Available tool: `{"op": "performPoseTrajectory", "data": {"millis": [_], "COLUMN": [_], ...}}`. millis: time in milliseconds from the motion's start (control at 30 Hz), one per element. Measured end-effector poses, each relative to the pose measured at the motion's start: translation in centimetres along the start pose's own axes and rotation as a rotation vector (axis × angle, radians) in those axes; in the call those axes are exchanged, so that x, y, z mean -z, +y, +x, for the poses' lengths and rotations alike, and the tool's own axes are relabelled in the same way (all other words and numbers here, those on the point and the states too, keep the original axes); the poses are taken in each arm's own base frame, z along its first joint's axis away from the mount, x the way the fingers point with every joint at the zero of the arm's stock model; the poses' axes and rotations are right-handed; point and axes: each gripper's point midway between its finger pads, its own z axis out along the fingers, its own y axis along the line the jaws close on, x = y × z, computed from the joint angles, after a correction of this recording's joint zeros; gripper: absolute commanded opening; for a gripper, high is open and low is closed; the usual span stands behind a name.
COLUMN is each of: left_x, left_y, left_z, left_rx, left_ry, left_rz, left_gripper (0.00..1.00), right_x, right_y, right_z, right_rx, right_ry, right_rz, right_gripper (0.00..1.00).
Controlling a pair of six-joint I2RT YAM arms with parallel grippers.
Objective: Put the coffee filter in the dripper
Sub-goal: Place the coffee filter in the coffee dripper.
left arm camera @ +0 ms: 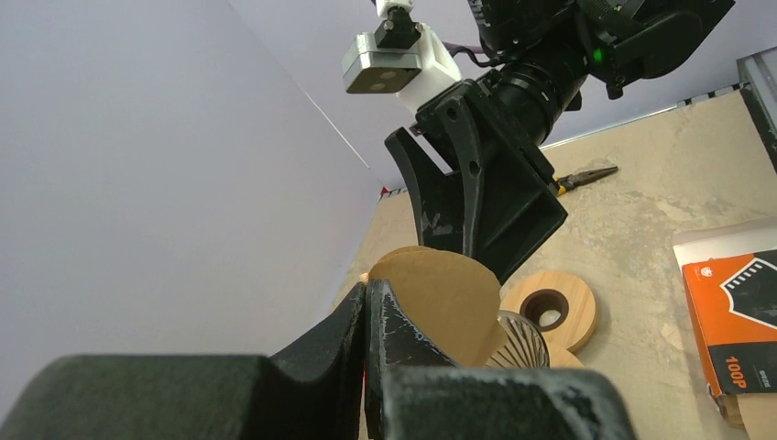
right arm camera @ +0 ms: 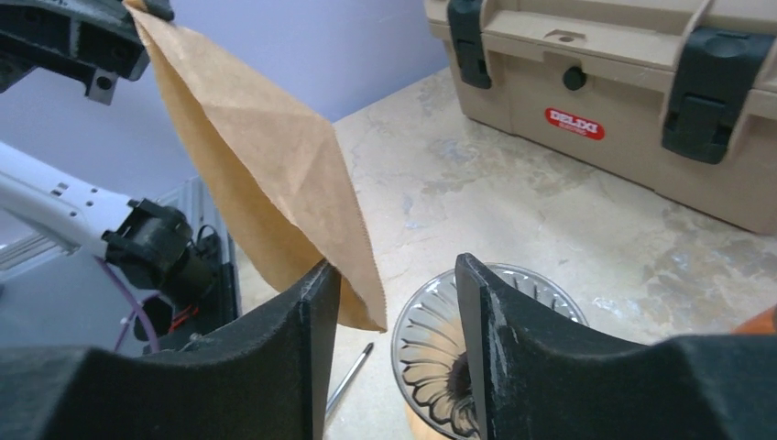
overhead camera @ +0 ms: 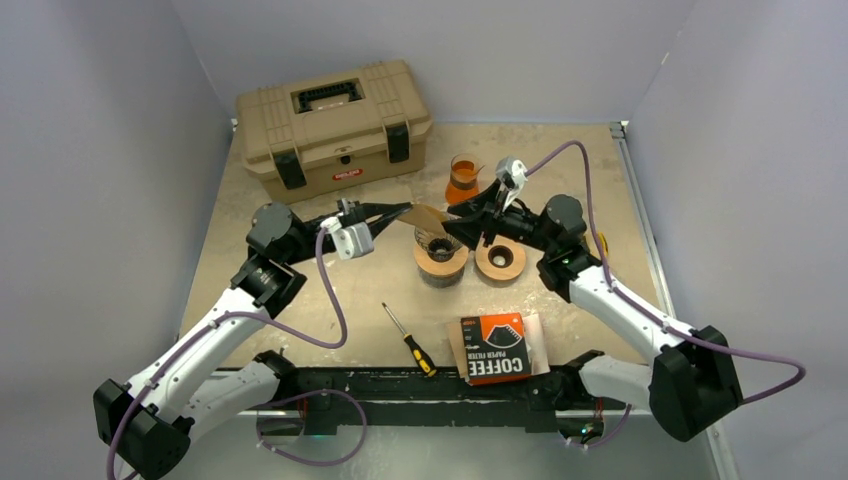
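L tool (left arm camera: pixel 366 302) clamped tight on upper edge of brown paper filter (right arm camera: pixel 266 156), holding it in the air above glass dripper (overhead camera: pixel 440 248). R tool (right arm camera: pixel 394 275) wide open, jaws either side of filter's lower corner, not gripping. Dripper sits on wood ring (overhead camera: pixel 440 270) on desk (overhead camera: pixel 330 290). Toolbox (overhead camera: pixel 335 125) at back.
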Motion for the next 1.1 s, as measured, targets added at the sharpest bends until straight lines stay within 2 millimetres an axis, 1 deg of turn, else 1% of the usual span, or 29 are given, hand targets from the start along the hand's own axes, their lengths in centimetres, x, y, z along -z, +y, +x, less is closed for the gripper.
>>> {"op": "performPoseTrajectory", "data": {"millis": [167, 233, 300, 333, 367, 400, 433, 467, 500, 533, 633, 667, 700, 733, 833, 967, 1100], "left_x": [-0.2, -0.4, -0.5, -0.6, -0.7, -0.7, -0.8, -0.8, -0.8, -0.8, -0.8, -0.8, -0.8, -0.7, -0.6, -0.2, 0.4], "left_y": [-0.1, -0.1, 0.0, 0.0, 0.0, 0.0, 0.0, 0.0, 0.0, 0.0, 0.2, 0.4, 0.5, 0.7, 1.5, 2.4, 2.8], "left_z": [-0.1, 0.0, 0.1, 0.1, 0.2, 0.2, 0.2, 0.2, 0.3, 0.3, 0.4, 0.3, 0.4, 0.5, 1.1, 2.1, 4.1], "left_rx": [0.014, 0.024, 0.038, 0.044, 0.052, 0.058, 0.063, 0.068, 0.075, 0.078, 0.096, 0.107, 0.125, 0.141, 0.223, 0.339, 0.488], "left_ry": [-0.015, -0.016, -0.019, -0.020, -0.020, -0.023, -0.025, -0.027, -0.028, -0.030, -0.032, -0.034, -0.033, -0.030, -0.008, 0.026, 0.086], "left_rz": [0.007, 0.007, 0.005, 0.005, 0.004, 0.003, 0.001, -0.002, -0.002, -0.006, -0.024, -0.037, -0.052, -0.066, -0.133, -0.230, -0.333], "left_gripper": [0.00, 0.00, 0.00, 0.00, 0.00, 0.00, 0.00, 0.02, 0.08, 0.16, 0.53, 0.71, 0.80, 0.84, 0.89, 0.91, 0.91], "right_x": [-0.2, -0.2, -0.1, -0.1, 0.0, 0.1, 0.1, 0.2, 0.2, 0.2, 0.3, 0.3, 0.3, 0.3, 0.5, 1.0, 1.4], "right_y": [1.6, 2.3, 3.1, 3.4, 3.7, 3.9, 4.1, 4.2, 4.3, 4.3, 4.1, 4.0, 3.8, 3.6, 2.9, 1.9, 0.5], "right_z": [0.0, -0.2, -0.6, -0.8, -1.1, -1.3, -1.5, -1.6, -1.6, -1.6, -1.7, -1.7, -1.8, -1.9, -2.3, -2.9, -3.0], "right_rx": [0.010, 0.021, 0.037, 0.042, 0.049, 0.057, 0.063, 0.065, 0.067, 0.067, 0.061, 0.057, 0.054, 0.050, 0.037, 0.019, -0.017], "right_ry": [0.005, 0.001, -0.011, -0.015, -0.022, -0.029, -0.034, -0.035, -0.036, -0.036, -0.038, -0.038, -0.041, -0.045, -0.058, -0.075, -0.058], "right_rz": [-0.081, -0.113, -0.145, -0.156, -0.164, -0.171, -0.176, -0.182, -0.184, -0.184, -0.166, -0.155, -0.141, -0.123, -0.065, 0.028, 0.134], "right_gripper": [0.46, 0.42, 0.33, 0.25, 0.11, 0.04, 0.00, 0.00, 0.00, 0.00, 0.00, 0.00, 0.00, 0.00, 0.00, 0.00, 0.00]}}
